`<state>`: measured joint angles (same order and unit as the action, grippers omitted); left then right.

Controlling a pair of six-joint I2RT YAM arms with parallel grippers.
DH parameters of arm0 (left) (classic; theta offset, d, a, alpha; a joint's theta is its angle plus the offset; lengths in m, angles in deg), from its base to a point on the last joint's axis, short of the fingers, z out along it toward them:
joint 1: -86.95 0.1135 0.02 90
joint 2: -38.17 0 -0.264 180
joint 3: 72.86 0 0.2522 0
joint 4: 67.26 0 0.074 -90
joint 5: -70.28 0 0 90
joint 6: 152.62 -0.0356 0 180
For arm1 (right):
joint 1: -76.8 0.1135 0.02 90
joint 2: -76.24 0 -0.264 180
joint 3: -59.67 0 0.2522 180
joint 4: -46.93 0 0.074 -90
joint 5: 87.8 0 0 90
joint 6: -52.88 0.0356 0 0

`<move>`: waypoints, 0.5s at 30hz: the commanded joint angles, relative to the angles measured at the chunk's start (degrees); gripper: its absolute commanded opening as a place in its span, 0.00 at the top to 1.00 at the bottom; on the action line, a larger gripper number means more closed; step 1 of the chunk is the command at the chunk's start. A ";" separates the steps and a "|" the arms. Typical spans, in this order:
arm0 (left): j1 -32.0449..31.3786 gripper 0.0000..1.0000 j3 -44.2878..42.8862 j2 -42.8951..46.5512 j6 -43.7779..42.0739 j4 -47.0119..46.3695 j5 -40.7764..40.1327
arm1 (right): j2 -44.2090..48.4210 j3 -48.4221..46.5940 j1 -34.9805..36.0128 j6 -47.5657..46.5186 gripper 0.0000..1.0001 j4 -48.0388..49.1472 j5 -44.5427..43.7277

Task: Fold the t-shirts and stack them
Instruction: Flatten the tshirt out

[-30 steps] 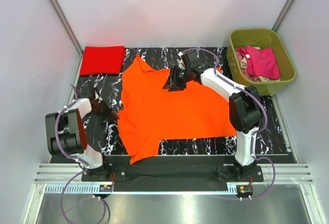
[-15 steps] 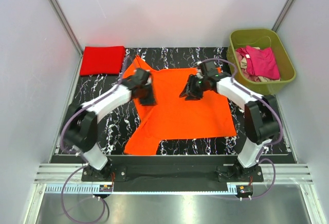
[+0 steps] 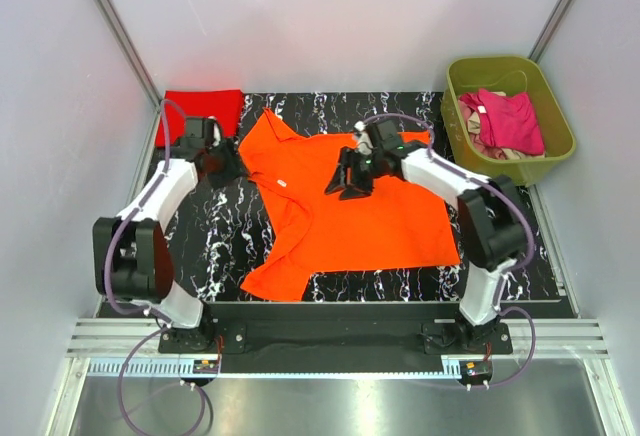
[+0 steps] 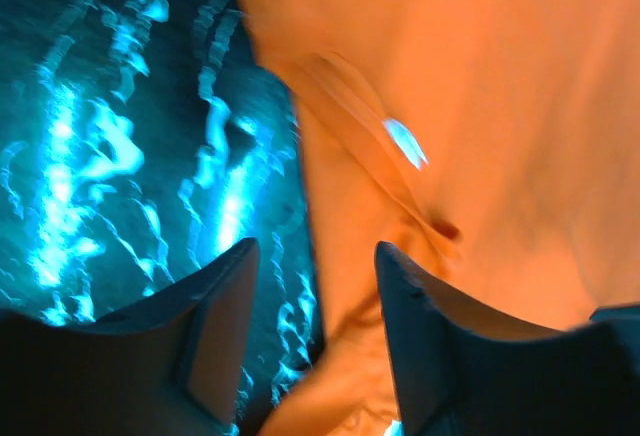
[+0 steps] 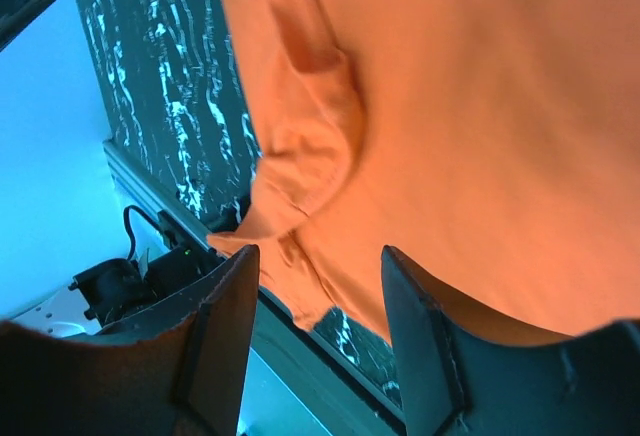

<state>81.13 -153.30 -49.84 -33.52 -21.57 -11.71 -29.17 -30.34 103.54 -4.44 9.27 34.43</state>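
"When you start from the overhead camera, what is entered?" asks the clerk.

"Item: orange t-shirt (image 3: 350, 216), spread crumpled on the black marbled table (image 3: 200, 236), one sleeve toward the far edge. Item: red t-shirt (image 3: 190, 106), folded, at the far left corner. Item: olive tub (image 3: 455, 76), off the far right corner, holding a magenta t-shirt (image 3: 510, 121) over a beige one (image 3: 480, 146). My left gripper (image 3: 228, 164) sits at the orange t-shirt's far left edge, near the red one. My right gripper (image 3: 340, 181) is over the upper middle of the orange cloth."

"Left wrist?"

"Left gripper: fingers (image 4: 225, 306) spread, nothing between them. One finger is over bare table, the other over orange cloth, and the t-shirt's edge runs between the two. Item: a small white tag (image 4: 405, 143) on a fold of the cloth. Whether the tips touch the cloth, I cannot tell."

"Right wrist?"

"Right gripper: fingers (image 5: 225, 326) likewise apart, holding nothing. Orange cloth fills most of the view, with a bunched, folded-over sleeve beyond the tips. A strip of table shows at the left."
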 commanded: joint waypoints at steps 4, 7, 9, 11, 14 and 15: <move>4.41 0.47 -4.16 -12.97 0.33 -6.78 11.76 | -9.46 -9.79 2.88 -2.62 0.39 2.98 3.63; 5.74 0.46 -6.71 -17.10 1.39 -7.66 12.47 | -12.19 -11.90 3.23 -3.07 0.37 2.54 4.33; 7.32 0.46 -8.29 -19.74 1.66 -8.71 13.34 | -13.51 -13.39 3.84 -3.07 0.37 2.28 4.33; 8.10 0.51 -8.65 -21.67 2.27 -11.17 13.70 | -14.65 -14.27 4.28 -2.89 0.39 2.10 4.25; 9.42 0.59 -8.65 -23.87 4.12 -14.43 14.57 | -15.44 -15.16 5.16 -2.28 0.40 2.19 3.28; 9.69 0.60 -8.73 -24.14 4.38 -14.95 14.58 | -15.62 -15.33 5.34 -2.28 0.41 2.19 2.84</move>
<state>89.69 -159.66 -73.03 -30.99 -30.62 0.09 -44.53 -42.84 107.41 -6.08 10.91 36.99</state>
